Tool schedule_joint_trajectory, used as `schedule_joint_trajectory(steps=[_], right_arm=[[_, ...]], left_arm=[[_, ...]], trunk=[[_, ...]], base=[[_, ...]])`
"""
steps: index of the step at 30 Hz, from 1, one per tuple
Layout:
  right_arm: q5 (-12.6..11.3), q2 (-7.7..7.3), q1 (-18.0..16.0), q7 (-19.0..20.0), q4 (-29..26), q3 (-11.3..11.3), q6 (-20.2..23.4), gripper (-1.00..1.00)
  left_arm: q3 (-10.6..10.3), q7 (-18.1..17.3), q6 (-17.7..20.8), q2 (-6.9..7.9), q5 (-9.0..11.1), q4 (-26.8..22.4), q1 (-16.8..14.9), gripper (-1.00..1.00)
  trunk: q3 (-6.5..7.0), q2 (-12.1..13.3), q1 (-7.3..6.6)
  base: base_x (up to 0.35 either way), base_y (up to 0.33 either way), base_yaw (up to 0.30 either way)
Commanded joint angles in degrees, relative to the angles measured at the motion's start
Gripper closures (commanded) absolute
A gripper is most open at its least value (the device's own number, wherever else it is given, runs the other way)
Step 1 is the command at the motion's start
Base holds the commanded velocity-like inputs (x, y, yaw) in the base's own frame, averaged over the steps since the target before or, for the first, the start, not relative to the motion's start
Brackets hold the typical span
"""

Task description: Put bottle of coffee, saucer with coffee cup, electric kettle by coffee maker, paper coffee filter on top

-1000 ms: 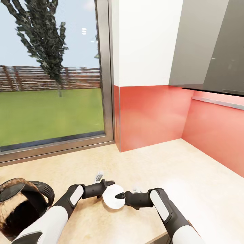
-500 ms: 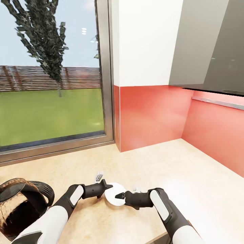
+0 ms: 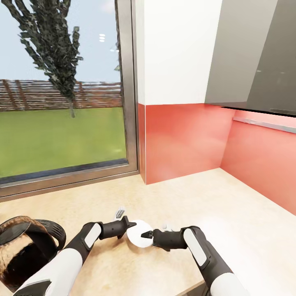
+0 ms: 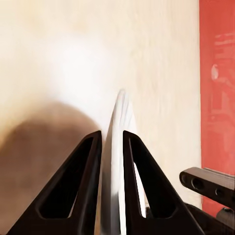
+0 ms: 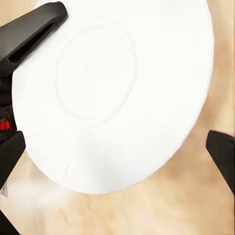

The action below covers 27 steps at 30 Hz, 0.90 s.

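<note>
Well, we see no writing anywhere. Our left gripper pinches the rim of the white saucer (seen edge-on between its fingers) above the kitchen countertop. Our right gripper gapes wide beside it. The electric kettle stands at our left.

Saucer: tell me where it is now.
In the head view the saucer sits low at centre, above the kitchen countertop, pinched by the left gripper, right gripper alongside.
</note>
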Motion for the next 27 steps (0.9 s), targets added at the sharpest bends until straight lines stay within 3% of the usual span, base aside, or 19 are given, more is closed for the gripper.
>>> schedule_joint_trajectory(steps=[1,5,15,18,22,27], right_arm=[[1.3,-0.09,0.0,0.4,-0.7,-0.1,0.1,-1.0],[1.3,-1.02,0.0,0.3,-4.7,-0.3,0.1,-1.0],[1.3,-3.63,0.0,0.3,-7.8,-0.4,0.1,-1.0],[1.3,-3.88,0.0,0.3,-7.9,-1.1,0.1,-1.0],[1.3,-4.04,0.0,0.2,-8.1,-3.7,0.1,-1.0],[1.3,-4.07,0.0,0.2,-8.5,-4.3,0.1,-1.0]], left_arm=[[0.4,0.0,0.3,-0.06,-0.2,0.0,-0.2,1.0],[0.4,0.2,0.3,-0.15,-0.3,-0.1,-0.6,1.0],[0.5,0.2,0.1,-0.36,0.1,-0.2,-0.7,1.0],[0.5,0.2,0.1,-0.38,0.1,-0.2,-0.7,1.0],[0.5,0.2,0.0,-0.48,0.1,-0.3,-0.7,1.0],[0.5,0.2,0.0,-0.51,0.1,-0.3,-0.7,1.0]], trunk=[[-0.14,-0.1,0.04],[-0.14,-0.1,0.04],[-0.14,-0.1,0.04],[-0.14,-0.1,0.04],[-0.14,-0.1,0.04],[-0.14,-0.1,0.04]], base=[[0.0,0.0,0.0],[0.0,0.0,0.0],[0.0,0.0,0.0],[-0.006,-0.002,0.0],[-0.15,-0.101,0.0],[-0.23,-0.159,0.0]])
